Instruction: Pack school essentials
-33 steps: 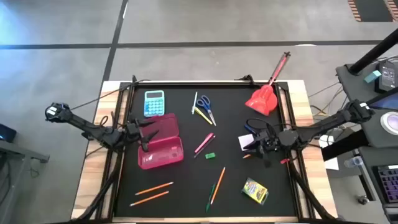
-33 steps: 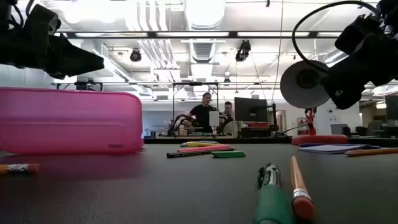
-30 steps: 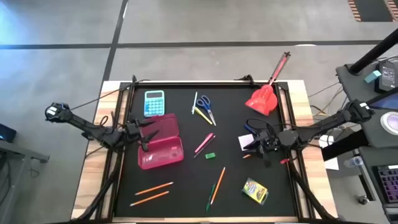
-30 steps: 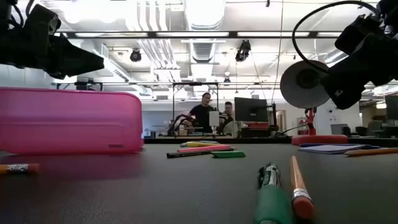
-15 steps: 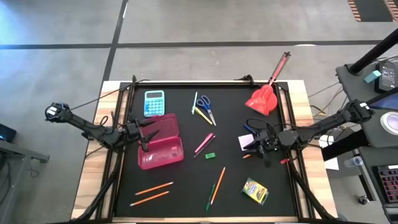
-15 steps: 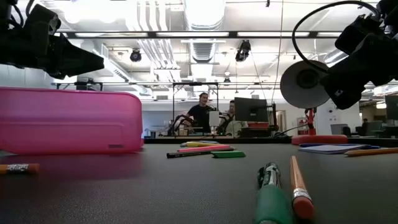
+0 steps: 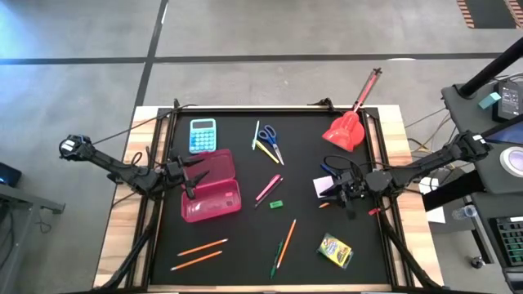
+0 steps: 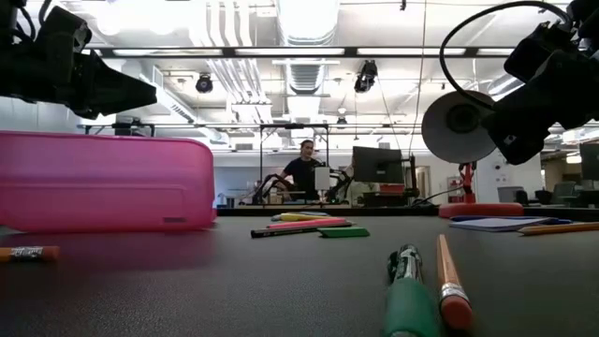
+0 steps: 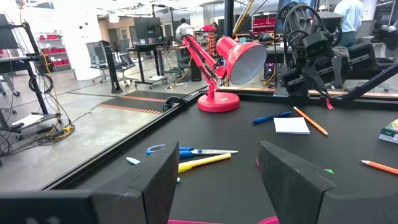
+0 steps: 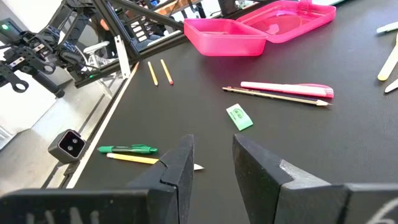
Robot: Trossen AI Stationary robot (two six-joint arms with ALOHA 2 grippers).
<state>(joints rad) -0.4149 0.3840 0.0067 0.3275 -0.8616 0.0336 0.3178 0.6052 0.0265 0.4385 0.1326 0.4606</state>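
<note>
An open pink pencil case (image 7: 211, 186) lies at the table's left. My left gripper (image 7: 192, 175) hovers open just above it, clear of it in the low view (image 8: 94, 84). Loose on the black mat lie blue-handled scissors (image 7: 268, 139), a pink pen beside a thin pencil (image 7: 269, 188), a green eraser (image 7: 277, 204), a green pen and an orange pencil (image 7: 283, 243), two orange pencils (image 7: 198, 253) and a crayon box (image 7: 335, 250). My right gripper (image 7: 333, 189) hangs at the right, above a white notepad (image 7: 323, 186), with a narrow gap between its fingers (image 10: 211, 149) and nothing in it.
A blue calculator (image 7: 203, 135) lies at the far left. A red desk lamp (image 7: 347, 126) stands at the far right corner, its arm reaching past the table's edge. A blue pen and an orange pencil (image 9: 308, 119) lie by the notepad. People stand in the room beyond the table.
</note>
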